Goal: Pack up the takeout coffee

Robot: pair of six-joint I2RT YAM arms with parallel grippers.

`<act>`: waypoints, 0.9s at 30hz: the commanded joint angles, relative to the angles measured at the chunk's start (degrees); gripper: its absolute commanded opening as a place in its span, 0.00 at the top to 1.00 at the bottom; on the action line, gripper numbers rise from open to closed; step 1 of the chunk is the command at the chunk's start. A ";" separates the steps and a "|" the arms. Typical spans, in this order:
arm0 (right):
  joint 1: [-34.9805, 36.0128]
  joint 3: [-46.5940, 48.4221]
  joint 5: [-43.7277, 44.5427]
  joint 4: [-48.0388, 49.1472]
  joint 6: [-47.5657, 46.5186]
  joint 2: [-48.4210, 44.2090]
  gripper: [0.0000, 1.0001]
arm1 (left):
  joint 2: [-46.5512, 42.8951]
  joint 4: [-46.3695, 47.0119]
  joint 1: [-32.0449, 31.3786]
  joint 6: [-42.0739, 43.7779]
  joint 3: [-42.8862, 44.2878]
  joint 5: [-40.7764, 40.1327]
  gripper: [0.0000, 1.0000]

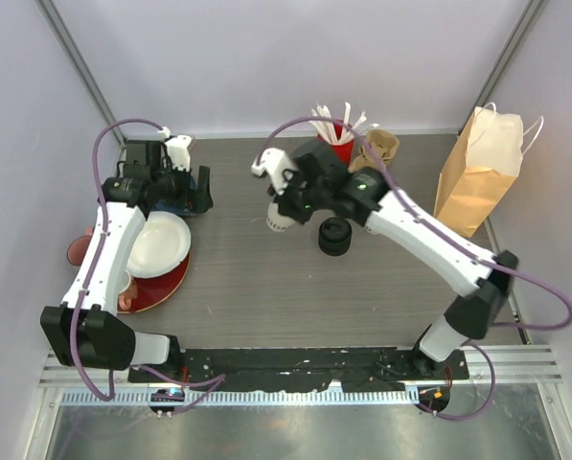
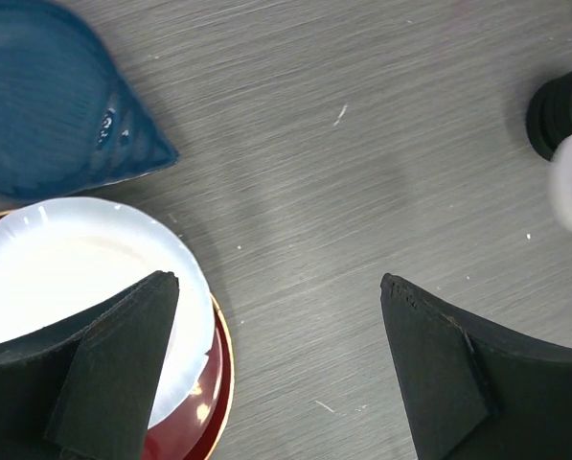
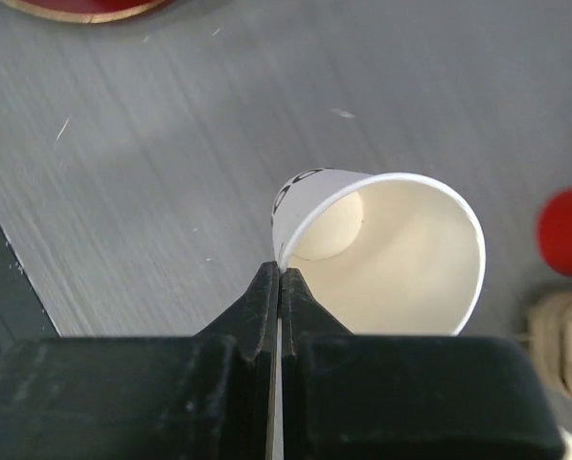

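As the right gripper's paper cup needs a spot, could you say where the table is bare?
The grey tabletop in front, between the round red plate and the right arm, is bare. Crowded farther back: stacked black plastic lids, red cup of white sticks, brown paper bag.

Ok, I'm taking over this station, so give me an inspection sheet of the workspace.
Surface: grey wood-grain table, no spills seen.
Job's things: lidless white paper cup, tilted, pinched at its rim; tall brown paper bag upright; lidded cups nothing seen.
Clutter: stack of black plastic lids, white bowl on red plate, blue dish, red cup of white sticks.
Grippers: left gripper open, empty; right gripper shut on the cup.
Cables: purple cables looping off both arms.
Surroundings: pale enclosure walls.
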 commanded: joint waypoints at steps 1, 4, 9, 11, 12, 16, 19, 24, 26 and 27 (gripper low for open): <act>3.34 -0.76 -4.39 4.20 -3.78 7.19 0.99 | -1.34 -0.93 2.20 -0.30 0.32 -1.68 0.08; 5.72 -0.41 -4.39 5.34 -5.71 11.41 0.99 | -1.51 -1.11 2.47 -0.39 -0.65 -2.12 0.09; 8.62 -1.46 -4.05 6.93 -7.12 17.73 0.99 | -2.22 -0.76 2.55 0.05 -1.88 -3.18 0.09; 9.68 -1.46 -4.21 6.49 -7.74 19.15 0.99 | -2.39 -0.67 2.55 0.05 -1.97 -3.62 0.09; 9.86 -1.38 -4.74 6.31 -7.83 20.20 0.99 | -2.31 -0.67 2.55 0.13 -1.97 -3.79 0.09; 10.12 -1.99 -5.09 6.58 -7.65 21.27 0.99 | -2.22 -0.76 2.55 0.22 -1.97 -3.27 0.09; 10.12 -2.60 -5.09 6.93 -7.57 21.01 0.82 | -2.13 -0.76 2.55 0.40 -2.06 -2.57 0.09; 10.21 -2.96 -4.83 6.84 -6.96 20.22 0.63 | -2.04 -0.85 2.55 0.49 -2.06 -1.16 0.09; 10.12 -1.91 -5.36 6.49 -5.73 18.38 0.55 | -2.04 -0.85 2.55 0.66 -2.06 -0.89 0.09; 10.21 -1.73 -5.44 6.40 -5.29 17.41 0.53 | -2.13 -0.94 2.55 0.66 -1.97 -0.72 0.09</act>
